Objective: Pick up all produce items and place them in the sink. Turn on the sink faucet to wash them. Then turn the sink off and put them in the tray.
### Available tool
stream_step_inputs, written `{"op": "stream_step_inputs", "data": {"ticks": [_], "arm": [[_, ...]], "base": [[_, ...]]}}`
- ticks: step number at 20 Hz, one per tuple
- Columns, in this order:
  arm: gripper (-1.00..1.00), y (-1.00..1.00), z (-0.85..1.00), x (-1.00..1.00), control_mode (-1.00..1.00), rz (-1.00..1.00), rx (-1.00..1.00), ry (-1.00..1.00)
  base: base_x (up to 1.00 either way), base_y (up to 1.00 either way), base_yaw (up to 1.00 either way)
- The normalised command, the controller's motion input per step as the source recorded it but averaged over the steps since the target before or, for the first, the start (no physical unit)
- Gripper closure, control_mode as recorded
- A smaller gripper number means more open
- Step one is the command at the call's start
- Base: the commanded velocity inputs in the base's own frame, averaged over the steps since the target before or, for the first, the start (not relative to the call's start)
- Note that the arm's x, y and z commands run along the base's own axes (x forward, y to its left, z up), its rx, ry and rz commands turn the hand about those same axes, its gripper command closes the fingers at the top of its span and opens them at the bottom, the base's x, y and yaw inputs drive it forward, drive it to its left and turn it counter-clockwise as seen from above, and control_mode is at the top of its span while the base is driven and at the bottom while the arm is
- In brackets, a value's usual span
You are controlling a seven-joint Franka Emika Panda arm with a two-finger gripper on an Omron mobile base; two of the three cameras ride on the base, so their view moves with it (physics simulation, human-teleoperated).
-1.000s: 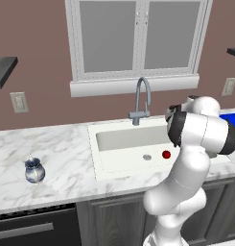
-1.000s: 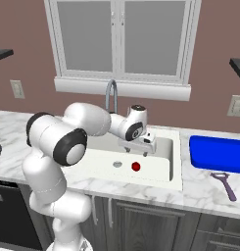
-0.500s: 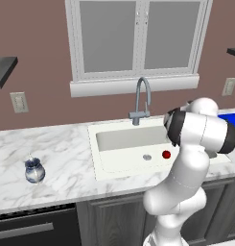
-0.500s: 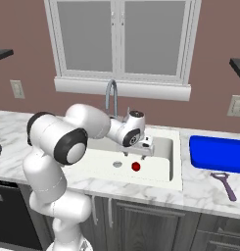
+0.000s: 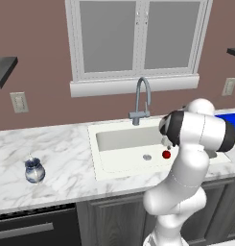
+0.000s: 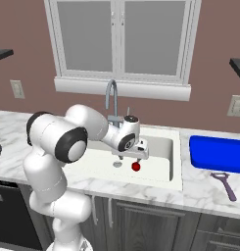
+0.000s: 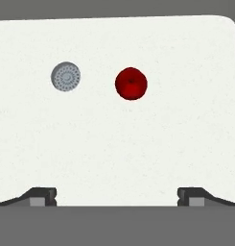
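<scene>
White sink [image 7: 195, 57] floor, red fruit [image 7: 131, 83] beside drain [image 7: 66, 76], hand [image 7: 116, 196] spread above

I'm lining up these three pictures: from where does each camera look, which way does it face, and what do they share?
Left base view: behind the arm's left, facing the sink, faucet and jar; arm at right.
Right base view: behind its right, facing the same sink, tray and peeler; arm at left, end effector above the basin.
Hand view: on the hand, looking down into the basin; two fingertips at the bottom.
Shared: red fruit beside the drain.
</scene>
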Motion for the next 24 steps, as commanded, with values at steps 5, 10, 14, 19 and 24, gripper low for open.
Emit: {"op": "stream_step_inputs", "data": {"ticks": [5, 10, 14, 19, 24], "arm": [[-1.0, 0.05, -0.22, 0.04, -1.0, 0.01, 0.0, 0.0], [-1.0, 0.0, -0.24, 0.09, -1.0, 0.0, 0.0, 0.0], [-1.0, 0.0, -0.18, 0.17, -1.0, 0.0, 0.0, 0.0], [-1.0, 0.0, -0.17, 0.16, -1.0, 0.0, 0.0, 0.0], [-1.0, 0.0, -0.15, 0.11, -1.0, 0.0, 0.0, -0.03]], "base": [[0.0, 0.0, 0.0], [0.0, 0.0, 0.0], [0.0, 0.0, 0.0], [0.0, 0.0, 0.0], [0.0, 0.0, 0.0]]}}
